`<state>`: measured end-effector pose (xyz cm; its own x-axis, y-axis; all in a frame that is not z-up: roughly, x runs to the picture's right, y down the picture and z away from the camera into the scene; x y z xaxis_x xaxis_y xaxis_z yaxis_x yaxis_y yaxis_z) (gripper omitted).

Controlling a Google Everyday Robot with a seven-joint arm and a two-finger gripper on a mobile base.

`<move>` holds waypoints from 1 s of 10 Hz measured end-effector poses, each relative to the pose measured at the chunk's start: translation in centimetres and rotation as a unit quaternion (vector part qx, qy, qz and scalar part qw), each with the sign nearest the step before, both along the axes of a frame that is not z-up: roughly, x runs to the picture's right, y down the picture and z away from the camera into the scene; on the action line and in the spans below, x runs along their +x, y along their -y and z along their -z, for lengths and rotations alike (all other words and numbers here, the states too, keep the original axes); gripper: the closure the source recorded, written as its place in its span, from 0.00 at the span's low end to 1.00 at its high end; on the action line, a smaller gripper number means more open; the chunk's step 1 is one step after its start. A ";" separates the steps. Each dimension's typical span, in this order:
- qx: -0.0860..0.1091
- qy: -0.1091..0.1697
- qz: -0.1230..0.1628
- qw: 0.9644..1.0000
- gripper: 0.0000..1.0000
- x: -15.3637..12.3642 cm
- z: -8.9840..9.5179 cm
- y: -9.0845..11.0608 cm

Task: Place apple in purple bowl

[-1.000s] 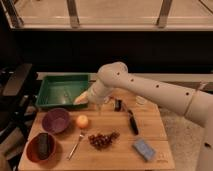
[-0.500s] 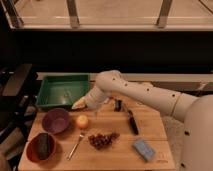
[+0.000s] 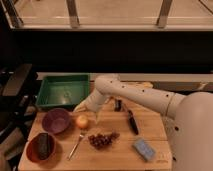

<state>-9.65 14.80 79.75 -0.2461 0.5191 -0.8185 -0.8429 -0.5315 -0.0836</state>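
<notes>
The apple [image 3: 82, 121] is small, round and orange-yellow. It sits on the wooden board just right of the purple bowl [image 3: 55, 120], which stands upright with nothing in it. My gripper [image 3: 81, 108] hangs at the end of the white forearm, directly above the apple and very close to it. The forearm slants down to the left from the elbow [image 3: 107, 84]. The apple rests on the board.
A green tray [image 3: 63, 91] stands behind the bowl. A reddish-brown bowl [image 3: 31, 150] with a dark object is at front left. A fork [image 3: 76, 143], dark red grapes [image 3: 102, 140], a black knife [image 3: 132, 122] and a blue sponge [image 3: 144, 149] lie on the board.
The arm has moved down, bringing the gripper from beside the tray to just above the apple. The apple and bowl have not moved.
</notes>
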 end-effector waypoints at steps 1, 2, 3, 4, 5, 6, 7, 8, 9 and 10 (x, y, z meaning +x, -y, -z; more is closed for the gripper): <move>-0.003 -0.006 0.005 1.000 0.20 -0.1 -0.2 -0.3; -0.007 -0.010 0.009 1.000 0.20 -0.3 -0.4 -0.6; -0.011 -0.012 0.013 1.000 0.20 -0.6 -0.6 -0.9; -0.015 -0.014 0.013 1.000 0.20 -0.9 -0.9 -1.3; -0.020 -0.015 0.011 1.000 0.20 -1.0 -1.2 -1.6; -0.023 -0.015 0.010 1.000 0.20 -1.4 -1.5 -1.8; -0.026 -0.014 0.009 1.000 0.20 -1.9 -1.8 -2.0; -0.028 -0.014 0.008 0.999 0.20 -2.2 -2.0 -2.1; -0.030 -0.014 0.006 0.999 0.20 -2.3 -2.2 -2.2; -0.032 -0.014 0.004 0.999 0.24 -2.5 -2.4 -2.3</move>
<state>-12.12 17.06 82.16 -0.2653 0.4690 -0.8424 -0.8492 -0.5274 -0.0262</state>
